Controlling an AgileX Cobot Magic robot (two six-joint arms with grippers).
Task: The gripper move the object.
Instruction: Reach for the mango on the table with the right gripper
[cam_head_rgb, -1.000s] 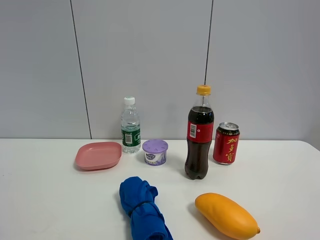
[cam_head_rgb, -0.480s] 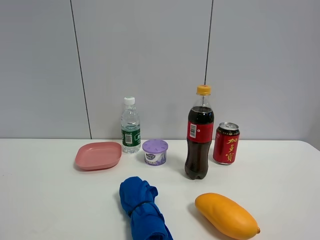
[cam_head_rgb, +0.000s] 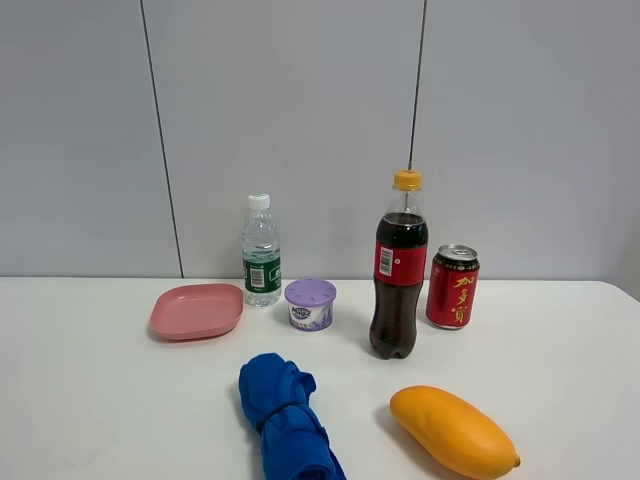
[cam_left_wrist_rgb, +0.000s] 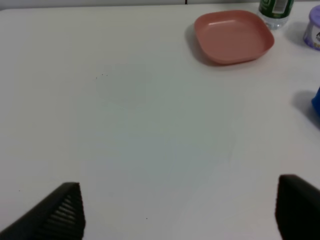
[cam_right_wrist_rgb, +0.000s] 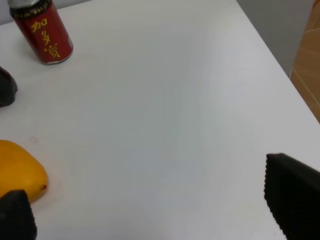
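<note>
On the white table stand a pink plate (cam_head_rgb: 197, 310), a water bottle (cam_head_rgb: 261, 252), a purple-lidded cup (cam_head_rgb: 310, 304), a cola bottle (cam_head_rgb: 399, 270) and a red can (cam_head_rgb: 452, 286). A rolled blue cloth (cam_head_rgb: 286, 420) and an orange mango (cam_head_rgb: 453, 431) lie at the front. No gripper shows in the exterior view. In the left wrist view my left gripper (cam_left_wrist_rgb: 180, 207) is open and empty over bare table, the plate (cam_left_wrist_rgb: 233, 36) far ahead. In the right wrist view my right gripper (cam_right_wrist_rgb: 150, 207) is open and empty, the mango (cam_right_wrist_rgb: 20, 175) beside one fingertip and the can (cam_right_wrist_rgb: 42, 31) ahead.
The table's right edge (cam_right_wrist_rgb: 272, 55) shows in the right wrist view, with a brown box (cam_right_wrist_rgb: 307, 70) beyond it. A grey panelled wall (cam_head_rgb: 300, 130) stands behind the table. The blue cloth's edge (cam_left_wrist_rgb: 316, 102) and the purple cup (cam_left_wrist_rgb: 313, 31) show in the left wrist view.
</note>
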